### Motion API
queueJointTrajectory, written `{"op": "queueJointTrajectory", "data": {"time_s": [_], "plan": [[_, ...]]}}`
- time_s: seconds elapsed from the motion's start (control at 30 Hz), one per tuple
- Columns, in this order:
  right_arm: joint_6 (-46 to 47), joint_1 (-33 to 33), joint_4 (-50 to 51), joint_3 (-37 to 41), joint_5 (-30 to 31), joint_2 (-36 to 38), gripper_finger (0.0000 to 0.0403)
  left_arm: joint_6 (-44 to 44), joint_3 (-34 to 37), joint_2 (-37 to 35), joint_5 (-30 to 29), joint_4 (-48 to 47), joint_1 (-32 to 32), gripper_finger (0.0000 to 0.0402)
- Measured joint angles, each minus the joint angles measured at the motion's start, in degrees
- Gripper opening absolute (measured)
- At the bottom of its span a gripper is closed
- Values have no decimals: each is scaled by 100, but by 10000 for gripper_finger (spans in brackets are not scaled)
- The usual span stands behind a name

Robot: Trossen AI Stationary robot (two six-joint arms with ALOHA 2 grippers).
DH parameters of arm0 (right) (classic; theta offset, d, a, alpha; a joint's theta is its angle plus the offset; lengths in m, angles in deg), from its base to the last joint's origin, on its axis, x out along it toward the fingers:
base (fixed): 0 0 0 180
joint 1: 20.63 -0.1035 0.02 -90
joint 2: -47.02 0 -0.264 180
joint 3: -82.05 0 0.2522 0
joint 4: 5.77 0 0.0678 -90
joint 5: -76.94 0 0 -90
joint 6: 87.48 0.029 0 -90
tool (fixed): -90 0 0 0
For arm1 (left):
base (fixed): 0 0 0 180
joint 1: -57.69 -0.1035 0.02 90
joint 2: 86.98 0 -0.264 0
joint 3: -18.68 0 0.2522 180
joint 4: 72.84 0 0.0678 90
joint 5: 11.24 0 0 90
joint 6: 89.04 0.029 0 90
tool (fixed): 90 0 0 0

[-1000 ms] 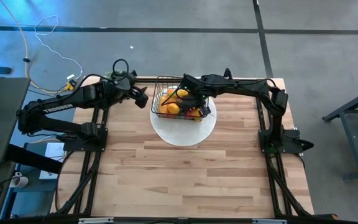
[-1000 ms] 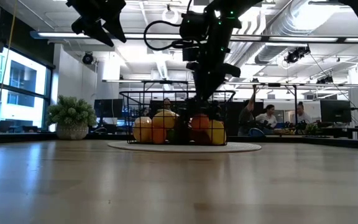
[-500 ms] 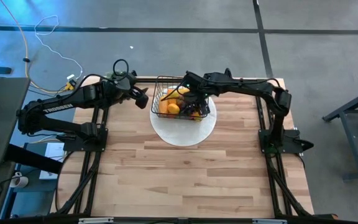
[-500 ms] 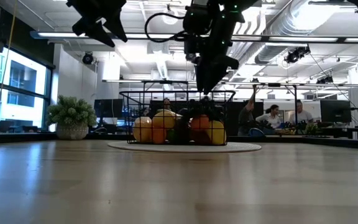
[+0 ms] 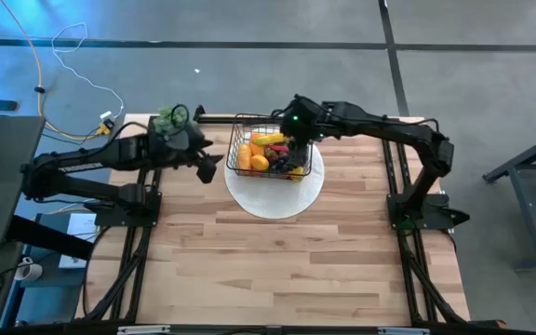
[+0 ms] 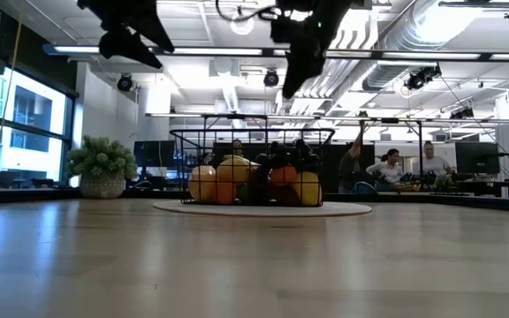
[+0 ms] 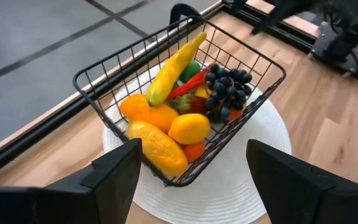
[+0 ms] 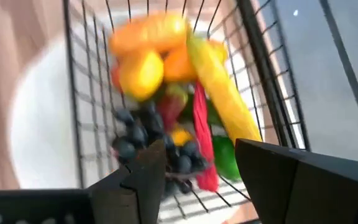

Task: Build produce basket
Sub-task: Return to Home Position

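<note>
Since half a second before, the left end effector had been drawn slightly back, just left of the basket, its fingers apart and empty. Within the basket, set on one white plate on the worktop, were counted one banana, one chilli, one grape bunch, one green piece and about four yellow or orange fruits. Over the basket's right side, the right end effector had been lifted clear, fingers apart, nothing held. Filling was judged finished, with only the arms' retraction left.

I log, low cam: basket w/ produce on white plate; right gripper above it, left gripper high, well aside.
</note>
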Motion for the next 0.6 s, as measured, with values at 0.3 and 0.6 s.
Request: {"op": "queueJointTrajectory", "data": {"time_s": [0.3,0.6], "plan": [[1262,-309,-778,0,-13,622,177,-283,952,-948,-264,786,610,280],[1944,-733,-1545,0,-11,1112,176,-403,2214,-1983,-260,1843,1140,280]]}}
